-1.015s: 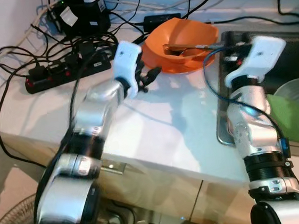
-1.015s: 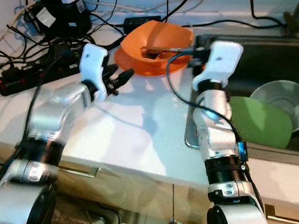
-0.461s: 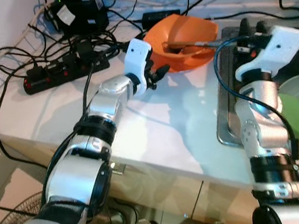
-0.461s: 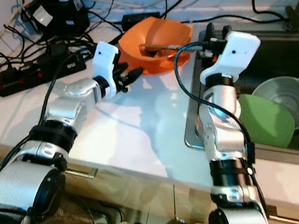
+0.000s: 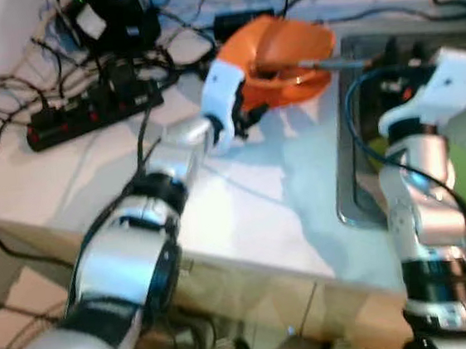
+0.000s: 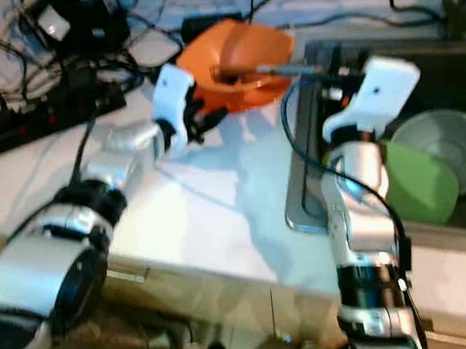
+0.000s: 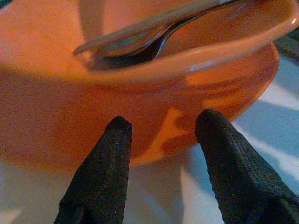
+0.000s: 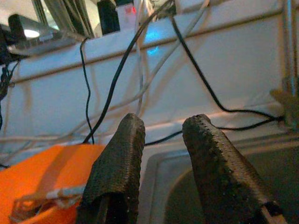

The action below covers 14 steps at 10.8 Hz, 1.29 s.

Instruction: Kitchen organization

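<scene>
We saw both eye views blurred, the orange bowl (image 7: 154,88) cut off by the picture's edges, and the spoon (image 7: 140,44) handle running out of view

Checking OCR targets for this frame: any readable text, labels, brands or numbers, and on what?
No text can be read in these frames.
Black power adapter: carries a white label, too blurred to read.
Power strip: no legible markings.
Orange bowl, utensil and left gripper fingers: no print on them.
Green plate and clear bowl in the sink: no print.
</scene>
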Available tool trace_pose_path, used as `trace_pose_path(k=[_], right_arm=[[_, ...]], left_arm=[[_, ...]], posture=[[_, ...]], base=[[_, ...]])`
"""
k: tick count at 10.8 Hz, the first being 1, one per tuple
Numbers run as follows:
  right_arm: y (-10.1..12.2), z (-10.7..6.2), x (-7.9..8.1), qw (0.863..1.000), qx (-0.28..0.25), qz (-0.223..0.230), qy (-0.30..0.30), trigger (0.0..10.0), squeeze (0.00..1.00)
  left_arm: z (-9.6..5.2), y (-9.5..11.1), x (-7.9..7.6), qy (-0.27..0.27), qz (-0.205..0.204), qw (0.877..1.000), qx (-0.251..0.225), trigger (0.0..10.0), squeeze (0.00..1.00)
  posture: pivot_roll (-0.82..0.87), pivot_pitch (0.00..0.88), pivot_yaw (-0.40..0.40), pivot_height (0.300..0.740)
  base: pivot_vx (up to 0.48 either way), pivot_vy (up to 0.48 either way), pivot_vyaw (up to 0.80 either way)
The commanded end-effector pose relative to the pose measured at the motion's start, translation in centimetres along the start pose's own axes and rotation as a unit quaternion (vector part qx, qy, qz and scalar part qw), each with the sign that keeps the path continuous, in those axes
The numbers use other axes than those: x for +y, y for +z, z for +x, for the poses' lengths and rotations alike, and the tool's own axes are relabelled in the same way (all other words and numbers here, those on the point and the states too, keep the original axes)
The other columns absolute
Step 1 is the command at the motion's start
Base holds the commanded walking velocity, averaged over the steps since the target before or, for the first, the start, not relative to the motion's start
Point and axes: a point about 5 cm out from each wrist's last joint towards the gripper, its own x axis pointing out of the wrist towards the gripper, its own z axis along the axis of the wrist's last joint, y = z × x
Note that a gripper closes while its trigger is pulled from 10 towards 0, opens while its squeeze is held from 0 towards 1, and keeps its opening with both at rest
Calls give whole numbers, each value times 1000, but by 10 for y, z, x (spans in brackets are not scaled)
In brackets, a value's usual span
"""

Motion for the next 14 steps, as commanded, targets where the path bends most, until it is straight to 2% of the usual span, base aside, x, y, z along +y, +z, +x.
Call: trace_pose_path(k=[1,3,6,10,12,13,14], right_arm=[[-2,-7,-2,1000,11,-6,-7,10000,0],[1,-13,-11,999,10,-14,-27,10000,0],[5,-21,-14,999,11,-18,-38,10000,0],[4,-26,-13,999,24,-18,-39,10000,0],[4,-26,-13,999,24,-18,-39,10000,0],[3,-28,-12,998,32,-16,-42,10000,0],[2,-30,-11,998,35,-13,-42,10000,0]], left_arm=[[0,3,3,1,15,1000,8,10000,0],[1,11,4,5,28,1000,5,10000,0],[2,16,5,19,25,999,11,10000,0],[4,6,0,7,-35,998,45,10000,0],[4,6,0,7,-35,998,45,10000,0],[1,-8,0,-10,-36,995,90,10000,0],[0,-11,1,-14,-30,995,99,10000,0]], posture=[[-113,159,177,740],[-135,158,200,740],[-161,160,219,740],[-167,190,220,740],[-167,190,220,740],[-142,223,232,740],[-131,224,236,740]], base=[[0,0,0],[0,0,0],[0,0,0],[0,0,0],[0,0,0],[0,0,0],[0,0,0]])
